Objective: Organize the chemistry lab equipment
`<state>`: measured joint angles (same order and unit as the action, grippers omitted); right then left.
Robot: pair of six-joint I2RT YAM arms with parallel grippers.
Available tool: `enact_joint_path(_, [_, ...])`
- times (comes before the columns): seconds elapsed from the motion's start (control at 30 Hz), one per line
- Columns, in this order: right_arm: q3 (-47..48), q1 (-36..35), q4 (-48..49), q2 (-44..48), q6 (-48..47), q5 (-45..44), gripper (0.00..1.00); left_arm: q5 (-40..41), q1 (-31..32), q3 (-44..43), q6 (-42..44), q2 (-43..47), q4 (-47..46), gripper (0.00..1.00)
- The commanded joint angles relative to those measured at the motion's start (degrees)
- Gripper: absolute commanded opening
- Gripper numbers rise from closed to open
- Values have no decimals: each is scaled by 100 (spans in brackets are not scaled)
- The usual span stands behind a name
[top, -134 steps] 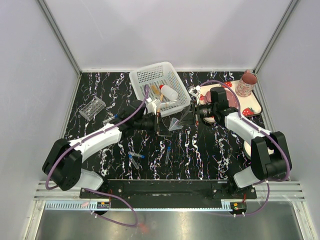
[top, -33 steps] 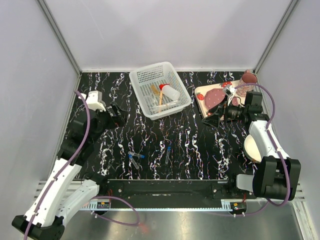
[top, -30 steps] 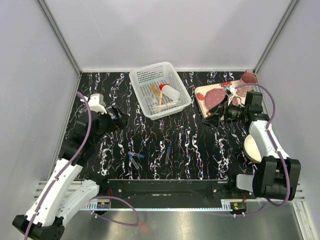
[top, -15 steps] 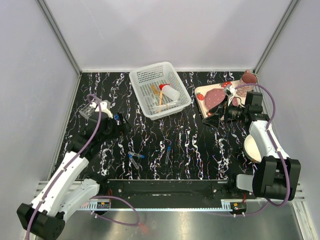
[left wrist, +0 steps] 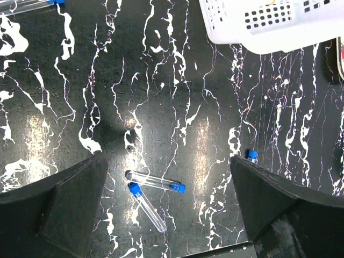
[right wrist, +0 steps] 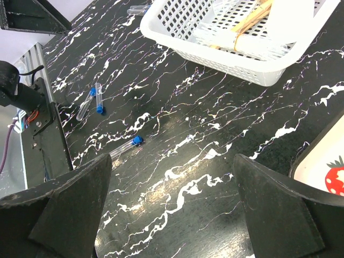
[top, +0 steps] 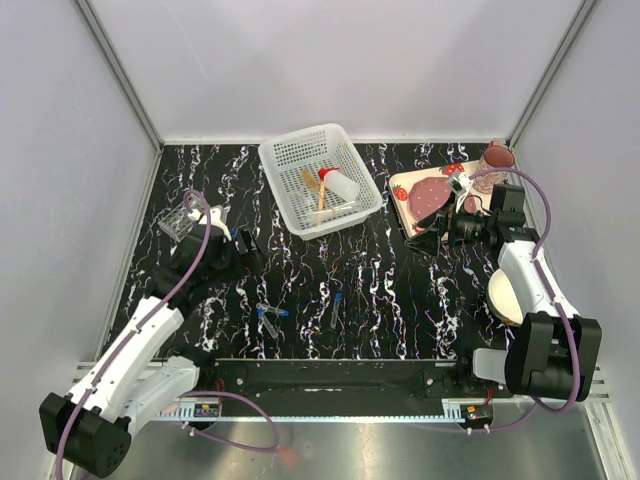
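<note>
Hovering over the table's [top: 380,290] left side, the left gripper [top: 243,247] is spread wide and empty. Two tubes [left wrist: 156,183] lie together nearer the arm bases, a third [top: 335,310] to their right. The right gripper [top: 427,229], also wide apart and empty, hangs beside the tray [top: 497,222]. The bottle [top: 338,183] and sticks [top: 312,185] lie in the basket [top: 290,160]; the rack [top: 183,218] sits far left.

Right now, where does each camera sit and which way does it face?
Top external: above, behind the bases, looking down at the table; both arms show.
Left wrist: left arm, looking down at two blue-capped tubes; own open fingers.
Right wrist: right arm, looking left across the table; own open fingers.
Shared: both wrist views catch the white basket.
</note>
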<state>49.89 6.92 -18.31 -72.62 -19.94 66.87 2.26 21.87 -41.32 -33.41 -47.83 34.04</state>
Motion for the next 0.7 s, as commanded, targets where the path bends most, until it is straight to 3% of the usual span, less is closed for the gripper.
enact_joint_path(0.0, [126,38,2,81,-115,1,100,-182,-25,106,-122,20,-249,99])
enact_joint_path(0.4, [126,38,2,46,-115,28,100,-770,-25,370,-500,-77,-249,99])
enact_joint_path(0.67, [153,38,-33,11,-124,63,100,-999,-33,388,-1018,-604,410,99])
